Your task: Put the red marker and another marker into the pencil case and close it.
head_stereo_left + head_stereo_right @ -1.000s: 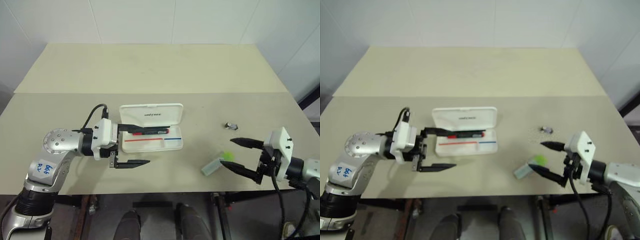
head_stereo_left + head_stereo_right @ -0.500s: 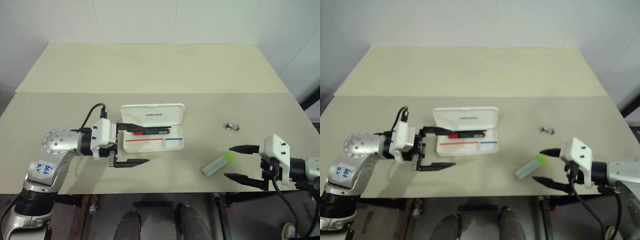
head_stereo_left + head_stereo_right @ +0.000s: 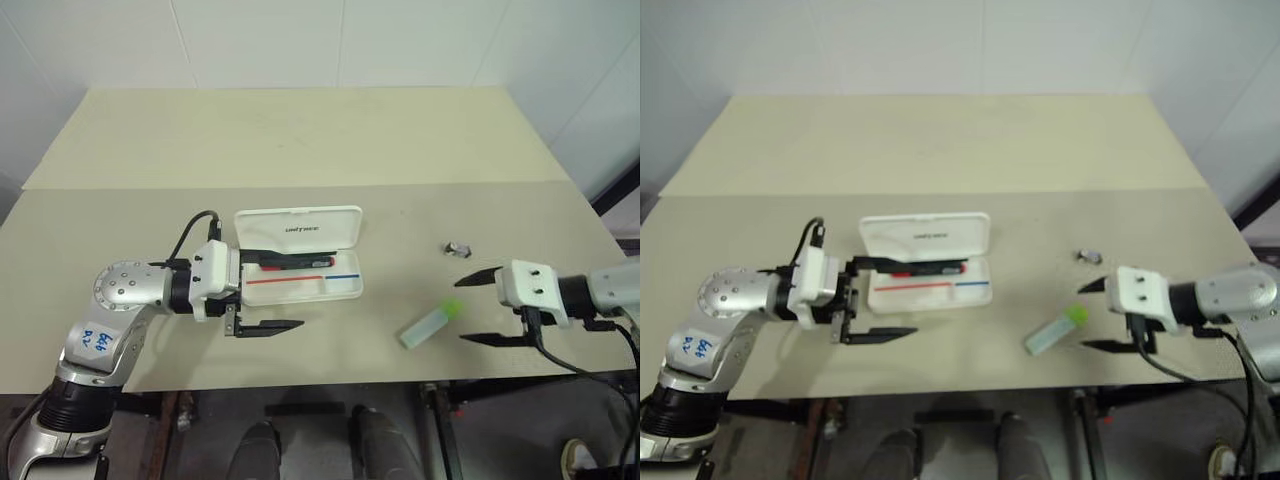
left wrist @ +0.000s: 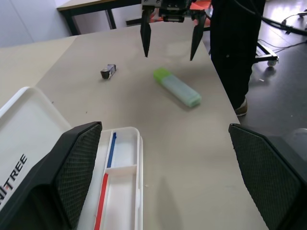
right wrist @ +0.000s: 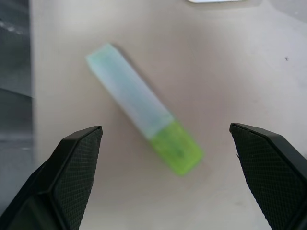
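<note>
Beige table against a white wall. Pencil case lies open near table centre, lid tilted back toward 12 o'clock; red marker rests inside, along the rear of the tray. Green-capped marker lies on the table at 4 o'clock from the case, well apart. Small dark object at 3 o'clock. Left gripper spread wide, empty, at the case's 9 o'clock end. Right gripper spread wide, empty, just beside the green cap.

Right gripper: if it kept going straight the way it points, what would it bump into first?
Probably the green-capped marker. It lies on the table between the right gripper's open jaws, just ahead of them, though the depth is hard to judge.
</note>
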`<control>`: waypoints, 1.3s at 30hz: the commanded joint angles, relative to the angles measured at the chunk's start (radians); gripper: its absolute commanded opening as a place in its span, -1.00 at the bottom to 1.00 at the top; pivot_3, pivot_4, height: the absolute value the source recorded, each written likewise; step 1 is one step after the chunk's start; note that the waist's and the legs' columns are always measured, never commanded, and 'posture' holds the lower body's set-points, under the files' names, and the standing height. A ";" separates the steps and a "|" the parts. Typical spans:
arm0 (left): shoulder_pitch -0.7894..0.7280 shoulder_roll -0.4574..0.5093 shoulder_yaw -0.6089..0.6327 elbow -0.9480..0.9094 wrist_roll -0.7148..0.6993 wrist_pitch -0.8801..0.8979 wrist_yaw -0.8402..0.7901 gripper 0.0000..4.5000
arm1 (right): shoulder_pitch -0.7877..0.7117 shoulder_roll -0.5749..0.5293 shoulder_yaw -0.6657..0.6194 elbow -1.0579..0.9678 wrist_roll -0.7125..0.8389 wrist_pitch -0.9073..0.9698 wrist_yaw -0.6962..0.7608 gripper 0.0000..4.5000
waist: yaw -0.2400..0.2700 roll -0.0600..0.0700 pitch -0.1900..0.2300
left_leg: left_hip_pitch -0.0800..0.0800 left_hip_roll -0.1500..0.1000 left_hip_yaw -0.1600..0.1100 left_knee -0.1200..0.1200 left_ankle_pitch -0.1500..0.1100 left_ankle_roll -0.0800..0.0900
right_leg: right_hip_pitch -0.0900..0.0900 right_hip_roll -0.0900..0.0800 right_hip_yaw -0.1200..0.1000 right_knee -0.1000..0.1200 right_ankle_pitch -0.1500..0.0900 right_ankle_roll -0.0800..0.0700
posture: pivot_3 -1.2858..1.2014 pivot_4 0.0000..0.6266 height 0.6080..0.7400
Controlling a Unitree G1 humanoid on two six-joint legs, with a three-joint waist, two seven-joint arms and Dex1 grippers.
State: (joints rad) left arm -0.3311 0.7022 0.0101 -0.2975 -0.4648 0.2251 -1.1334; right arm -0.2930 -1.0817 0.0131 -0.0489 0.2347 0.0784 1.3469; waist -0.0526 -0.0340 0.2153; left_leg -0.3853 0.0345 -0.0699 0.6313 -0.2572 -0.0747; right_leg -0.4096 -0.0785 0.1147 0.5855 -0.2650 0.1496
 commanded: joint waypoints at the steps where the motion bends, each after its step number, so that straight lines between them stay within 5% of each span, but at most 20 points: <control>1: -0.002 0.004 0.010 -0.022 -0.002 -0.010 0.010 0.98 | -0.070 0.025 0.043 0.074 -0.029 -0.055 0.040 1.00 | -0.001 0.001 0.000 | 0.000 0.000 0.000 0.000 0.000 0.000 | 0.000 0.000 0.000 0.000 0.000 0.000 | 0.03 -0.52 1.00; 24: -0.003 0.026 0.023 -0.052 -0.004 0.000 0.039 0.98 | -0.409 0.194 0.293 0.647 -0.266 -0.463 0.189 1.00 | -0.028 -0.001 0.000 | 0.012 0.000 0.001 0.000 0.000 0.000 | 0.011 0.000 0.001 0.004 0.000 0.000 | 0.03 -0.52 1.00; 36: -0.015 0.024 0.017 -0.048 0.005 -0.009 0.047 1.00 | -0.465 0.227 0.351 0.780 -0.277 -0.590 0.236 -0.49 | -0.052 -0.012 -0.005 | 0.029 0.000 0.001 0.003 0.001 0.000 | 0.034 0.000 0.002 -0.009 0.005 -0.006 | 0.03 -0.52 1.00; 39: -0.018 0.023 0.015 -0.045 0.007 -0.012 0.046 1.00 | -0.465 0.229 0.346 0.783 -0.276 -0.591 0.230 -0.50 | -0.057 -0.013 -0.006 | 0.029 0.000 0.001 0.001 0.001 0.000 | 0.035 0.000 0.002 -0.013 0.006 -0.007 | 0.03 -0.52 1.00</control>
State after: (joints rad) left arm -0.3291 0.7214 0.0203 -0.3133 -0.4626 0.2284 -1.0933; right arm -0.7613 -0.8511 0.3504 0.7130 -0.0108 -0.5072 1.5385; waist -0.1101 -0.0469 0.2095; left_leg -0.3559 0.0343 -0.0693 0.6313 -0.2562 -0.0749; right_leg -0.3746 -0.0788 0.1167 0.5714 -0.2594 0.1426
